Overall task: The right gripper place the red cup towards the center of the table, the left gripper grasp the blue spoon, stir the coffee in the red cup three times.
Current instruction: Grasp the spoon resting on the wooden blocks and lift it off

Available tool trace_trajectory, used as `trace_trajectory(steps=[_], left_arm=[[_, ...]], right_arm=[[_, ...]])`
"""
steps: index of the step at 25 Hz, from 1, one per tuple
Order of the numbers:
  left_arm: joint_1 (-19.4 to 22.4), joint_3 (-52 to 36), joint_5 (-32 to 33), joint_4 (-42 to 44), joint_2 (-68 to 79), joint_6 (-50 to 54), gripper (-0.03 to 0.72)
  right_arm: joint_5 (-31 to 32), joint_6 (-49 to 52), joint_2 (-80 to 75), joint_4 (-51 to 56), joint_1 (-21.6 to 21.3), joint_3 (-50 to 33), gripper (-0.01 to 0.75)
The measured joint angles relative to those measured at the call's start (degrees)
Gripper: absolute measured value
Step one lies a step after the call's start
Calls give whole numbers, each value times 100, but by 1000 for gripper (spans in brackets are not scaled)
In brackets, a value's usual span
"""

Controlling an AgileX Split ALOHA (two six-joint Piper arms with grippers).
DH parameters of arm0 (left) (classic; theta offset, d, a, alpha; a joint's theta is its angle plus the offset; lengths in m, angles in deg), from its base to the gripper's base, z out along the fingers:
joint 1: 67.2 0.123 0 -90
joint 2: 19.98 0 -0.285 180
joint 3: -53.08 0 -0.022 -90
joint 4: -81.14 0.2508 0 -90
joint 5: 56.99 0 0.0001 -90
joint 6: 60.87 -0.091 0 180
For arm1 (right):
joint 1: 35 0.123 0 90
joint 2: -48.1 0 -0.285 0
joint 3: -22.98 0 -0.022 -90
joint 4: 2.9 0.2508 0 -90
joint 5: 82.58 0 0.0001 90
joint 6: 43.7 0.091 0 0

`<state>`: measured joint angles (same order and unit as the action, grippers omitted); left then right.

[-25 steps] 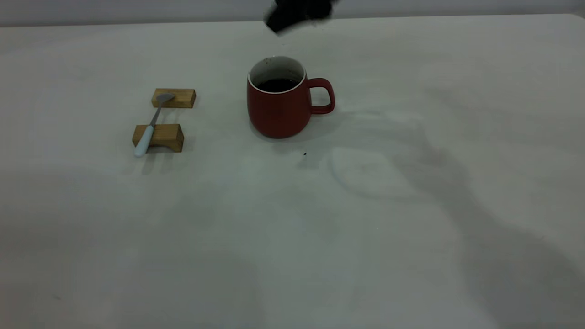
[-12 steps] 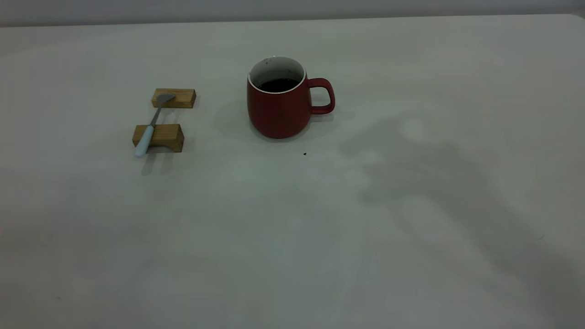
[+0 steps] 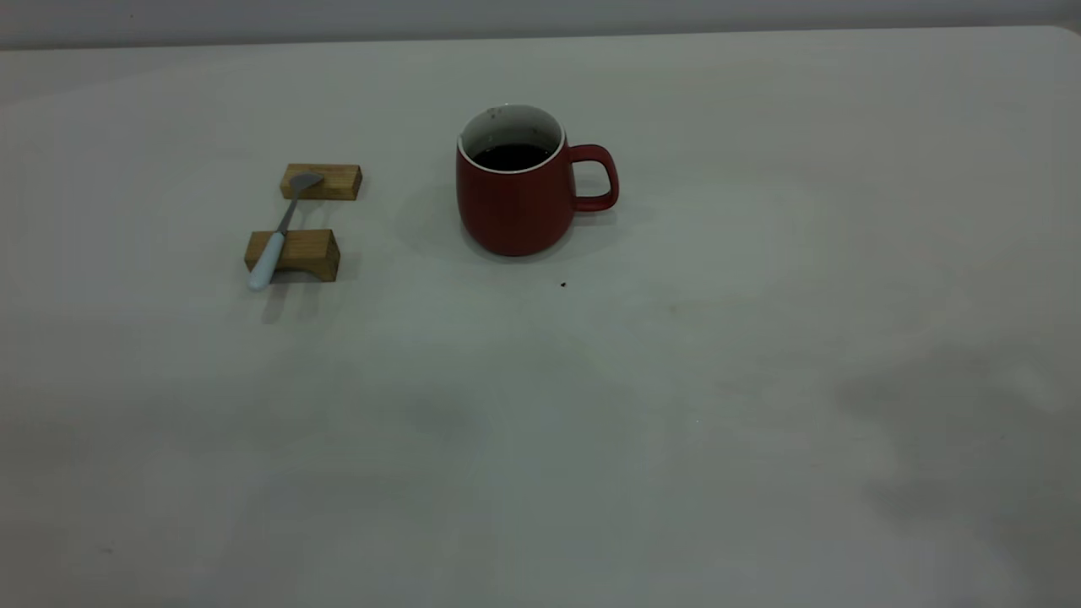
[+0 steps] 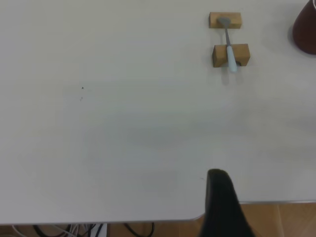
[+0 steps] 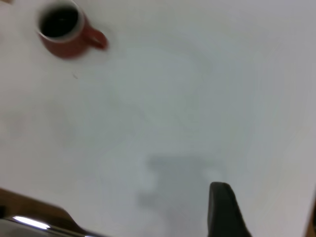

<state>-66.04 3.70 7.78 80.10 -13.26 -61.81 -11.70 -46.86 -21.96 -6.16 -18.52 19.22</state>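
Note:
The red cup [image 3: 515,203] stands upright a little behind the middle of the table [image 3: 591,422], its handle pointing right and dark coffee [image 3: 513,156] inside. To its left the blue spoon [image 3: 279,232] lies across two wooden blocks, bowl on the far one. Neither gripper appears in the exterior view. The left gripper [image 4: 219,197] hangs over the table's edge, far from the spoon [image 4: 228,44] and the cup [image 4: 306,29]. Well away from the cup [image 5: 66,34], the right gripper [image 5: 222,207] is above bare tabletop. Nothing is held by either.
The far block [image 3: 321,181] and the near notched block [image 3: 296,252] carry the spoon. A tiny dark speck [image 3: 563,285] lies just in front of the cup. The table's edge [image 4: 148,221] and cables below show in the left wrist view.
The blurred black shape above the cup one second ago has left the exterior view. Its shadow slid across the table to the near right. Cup and spoon have not moved.

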Motion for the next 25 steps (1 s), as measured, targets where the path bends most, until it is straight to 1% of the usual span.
trace_trajectory(steps=[4, 11, 15, 17, 20, 23, 25], left_arm=[[0, 0, 0, 0, 0, 0, 523], [0, 0, 0, 0, 0, 0, 521], [0, 0, 0, 0, 0, 0, 521], [0, 0, 0, 0, 0, 0, 521], [0, 0, 0, 0, 0, 0, 521], [0, 0, 0, 0, 0, 0, 521], [0, 0, 0, 0, 0, 0, 521]], right_arm=[[0, -31, 1329, -332, -370, -1383, 460], [0, 109, 3437, -424, -404, -3370, 460], [0, 158, 4268, -427, -404, -4316, 460], [-139, 255, 4508, -419, -451, -4468, 460], [-526, 394, 4728, -311, -754, -4495, 460], [-594, 434, 4905, -129, -1177, -4600, 460], [-615, 434, 5144, -83, -1300, -4653, 460]])
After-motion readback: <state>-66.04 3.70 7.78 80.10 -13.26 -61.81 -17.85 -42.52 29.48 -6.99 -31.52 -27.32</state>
